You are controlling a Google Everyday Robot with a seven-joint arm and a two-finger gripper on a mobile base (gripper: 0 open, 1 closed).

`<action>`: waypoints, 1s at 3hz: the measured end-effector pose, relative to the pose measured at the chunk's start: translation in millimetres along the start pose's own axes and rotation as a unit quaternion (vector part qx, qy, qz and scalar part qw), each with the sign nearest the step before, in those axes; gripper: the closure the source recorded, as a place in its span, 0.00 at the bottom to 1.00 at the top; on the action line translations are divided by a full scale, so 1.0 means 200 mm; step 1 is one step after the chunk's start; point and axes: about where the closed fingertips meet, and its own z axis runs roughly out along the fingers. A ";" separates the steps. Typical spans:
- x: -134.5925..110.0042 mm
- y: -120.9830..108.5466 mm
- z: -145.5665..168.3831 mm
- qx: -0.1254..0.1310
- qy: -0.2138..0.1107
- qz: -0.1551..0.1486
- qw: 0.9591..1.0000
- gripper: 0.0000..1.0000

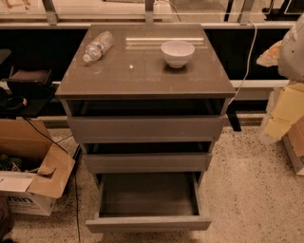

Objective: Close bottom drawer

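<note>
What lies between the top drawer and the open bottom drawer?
The middle drawer, slightly open, in the camera view; the gripper is at the right edge.

Lab or workshop corner, speckled terrazzo floor [251,190], open cardboard box [28,190], trailing cables [47,137] (yellow-covered gripper at right), metal rail posts [149,10] behind
</note>
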 end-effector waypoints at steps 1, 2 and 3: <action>0.03 0.00 0.06 -0.003 -0.008 0.010 1.000 0.33; 0.06 0.02 0.23 -0.021 -0.025 0.029 0.999 0.57; 0.07 0.05 0.46 -0.046 -0.030 0.049 0.997 0.79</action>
